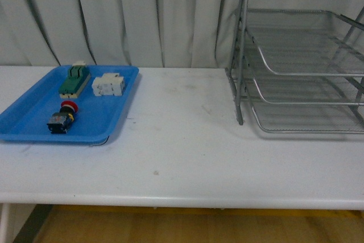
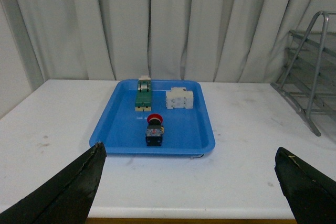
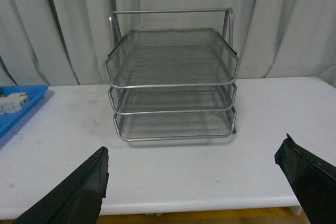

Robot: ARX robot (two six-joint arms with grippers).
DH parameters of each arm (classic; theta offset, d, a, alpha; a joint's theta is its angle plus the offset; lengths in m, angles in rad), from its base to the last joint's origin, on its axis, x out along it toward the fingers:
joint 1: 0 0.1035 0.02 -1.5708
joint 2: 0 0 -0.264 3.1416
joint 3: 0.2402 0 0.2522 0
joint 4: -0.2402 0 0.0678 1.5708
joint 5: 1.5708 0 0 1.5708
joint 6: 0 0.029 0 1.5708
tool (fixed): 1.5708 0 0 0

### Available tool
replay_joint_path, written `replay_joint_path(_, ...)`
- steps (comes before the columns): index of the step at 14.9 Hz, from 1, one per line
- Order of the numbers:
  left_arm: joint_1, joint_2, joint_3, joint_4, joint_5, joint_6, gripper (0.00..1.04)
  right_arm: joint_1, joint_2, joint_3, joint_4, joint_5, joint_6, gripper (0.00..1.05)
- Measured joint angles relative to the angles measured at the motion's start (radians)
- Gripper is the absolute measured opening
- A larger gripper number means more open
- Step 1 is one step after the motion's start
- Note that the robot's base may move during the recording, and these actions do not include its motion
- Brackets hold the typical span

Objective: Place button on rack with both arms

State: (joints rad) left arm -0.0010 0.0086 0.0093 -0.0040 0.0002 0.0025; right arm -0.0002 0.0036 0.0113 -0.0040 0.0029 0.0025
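The button [image 1: 62,116], with its red cap and dark body, lies on its side in the blue tray [image 1: 34,129] at the table's left. The left wrist view shows the same button [image 2: 154,129] well ahead of my left gripper [image 2: 189,153], which stands open over the table's near edge. The silver wire rack [image 1: 301,66] stands at the right rear of the table. It faces my right gripper [image 3: 191,156], also open and empty, with the rack [image 3: 173,77] well beyond its fingertips. Neither arm shows in the front view.
A green-topped block [image 1: 75,79] and a white block [image 1: 108,85] sit at the far end of the blue tray. Grey curtains hang behind the white table [image 1: 182,152]. The table's front edge runs just under both grippers.
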Motion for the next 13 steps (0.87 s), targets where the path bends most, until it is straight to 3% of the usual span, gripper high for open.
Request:
replay_joint_path(1, 0.0, 0.0, 0.0, 0.0, 0.0, 0.0, 0.98, 0.0, 0.001, 0.0, -0.005, 0.0, 0.0, 0.98)
replay_joint_path(2, 0.0, 0.0, 0.0, 0.0, 0.0, 0.0, 0.98, 0.0, 0.07, 0.052, -0.156, 0.0, 0.047, 0.98)
replay_joint_path(3, 0.0, 0.0, 0.0, 0.0, 0.0, 0.0, 0.98, 0.0, 0.235, 0.084, -0.142, -0.004, 0.145, 0.98)
replay_joint_path(4, 0.0, 0.0, 0.0, 0.0, 0.0, 0.0, 0.98, -0.002, 0.352, 0.079, -0.035, -0.015, 0.248, 0.98)
replay_joint_path(7, 0.0, 0.0, 0.0, 0.0, 0.0, 0.0, 0.98, -0.082, 0.835, 0.083, 0.495, -0.051, 0.512, 0.98)
replay_joint_path(11, 0.0, 0.0, 0.0, 0.0, 0.0, 0.0, 0.98, -0.197, 1.608, 0.289, 1.075, -0.129, 0.829, 0.98)
replay_joint_path(13, 0.0, 0.0, 0.0, 0.0, 0.0, 0.0, 0.98, -0.209, 1.885, 0.46, 1.135, -0.139, 0.991, 0.98)
